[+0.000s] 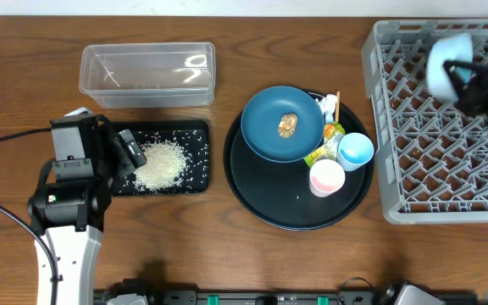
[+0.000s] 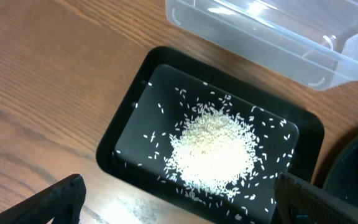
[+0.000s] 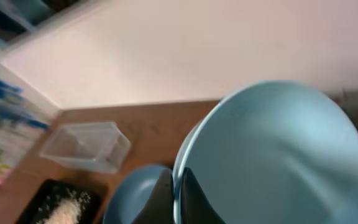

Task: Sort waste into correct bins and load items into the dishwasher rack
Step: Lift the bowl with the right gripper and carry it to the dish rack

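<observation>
The brown wooden table (image 1: pixel 24 85) is stretching across your whole workspace. Nearest you on the left, your left gripper (image 1: pixel 130 155) is hanging with its jaws spread wide and holding nothing. It is over the left end of the shallow black tray (image 1: pixel 195 135), where the white rice (image 1: pixel 161 163) is lying in a heap with stray grains around it.

On the round black tray (image 1: pixel 278 203) in the middle, the pink cup (image 1: pixel 327 178) and the light blue cup (image 1: pixel 356 151) are standing close together. The printed wrapper (image 1: pixel 327 144) is lying between them and the dark blue plate (image 1: pixel 265 127), which is carrying the brown lump (image 1: pixel 288 124). Just beyond the wrapper, the chopstick (image 1: pixel 338 100) and the tissue (image 1: pixel 329 106) are lying at the tray's far edge.

The clear tub (image 1: pixel 87 76) is sitting just beyond the black tray. Over the far part of the grey rack (image 1: pixel 396 127) on the right, your right gripper (image 3: pixel 178 193) is pinching the rim of the light blue bowl (image 1: pixel 446 61), fingers closed tight on it.
</observation>
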You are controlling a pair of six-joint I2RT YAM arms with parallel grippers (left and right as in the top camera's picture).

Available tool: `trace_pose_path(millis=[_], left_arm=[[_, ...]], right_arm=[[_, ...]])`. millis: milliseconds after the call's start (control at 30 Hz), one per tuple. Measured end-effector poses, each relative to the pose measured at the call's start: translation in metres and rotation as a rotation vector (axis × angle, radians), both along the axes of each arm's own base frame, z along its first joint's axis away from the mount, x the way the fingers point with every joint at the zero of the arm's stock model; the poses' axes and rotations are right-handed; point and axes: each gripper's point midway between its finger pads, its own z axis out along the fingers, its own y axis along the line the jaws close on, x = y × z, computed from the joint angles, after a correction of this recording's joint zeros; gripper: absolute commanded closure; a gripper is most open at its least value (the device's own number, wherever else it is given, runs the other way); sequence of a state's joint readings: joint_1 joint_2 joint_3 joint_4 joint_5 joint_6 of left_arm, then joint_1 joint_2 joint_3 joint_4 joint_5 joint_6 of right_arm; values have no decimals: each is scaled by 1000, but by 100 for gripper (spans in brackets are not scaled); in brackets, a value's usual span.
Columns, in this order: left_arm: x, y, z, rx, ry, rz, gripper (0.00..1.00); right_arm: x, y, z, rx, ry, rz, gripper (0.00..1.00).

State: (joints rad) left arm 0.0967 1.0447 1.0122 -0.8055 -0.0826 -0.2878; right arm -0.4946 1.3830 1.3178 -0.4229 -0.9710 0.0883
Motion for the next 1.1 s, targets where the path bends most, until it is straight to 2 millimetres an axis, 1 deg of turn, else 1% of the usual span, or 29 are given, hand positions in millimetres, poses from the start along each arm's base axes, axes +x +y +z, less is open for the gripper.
trace_pose_path(millis=[133, 233, 400, 467, 600, 667, 767, 867, 1100], left_arm=[[0, 0, 0, 0, 0, 0, 2], [0, 0, 0, 0, 0, 0, 2], [0, 0, 0, 0, 0, 0, 2], [0, 0, 0, 0, 0, 0, 2], [0, 0, 0, 0, 0, 0, 2], [0, 0, 0, 0, 0, 0, 2], [0, 0, 0, 0, 0, 0, 2], [0, 0, 0, 0, 0, 0, 2], [0, 0, 0, 0, 0, 0, 2]], right_arm=[[23, -20, -12, 76, -48, 70, 99], [41, -24, -22, 126, -99, 164, 99], [61, -31, -41, 203, -119, 244, 99], [64, -35, -46, 229, -114, 253, 99], [69, -54, -60, 289, -70, 211, 99], [71, -65, -71, 321, -41, 181, 99], [73, -75, -86, 358, -5, 156, 99], [76, -80, -99, 386, 23, 146, 99], [80, -82, -117, 414, 53, 141, 99]])
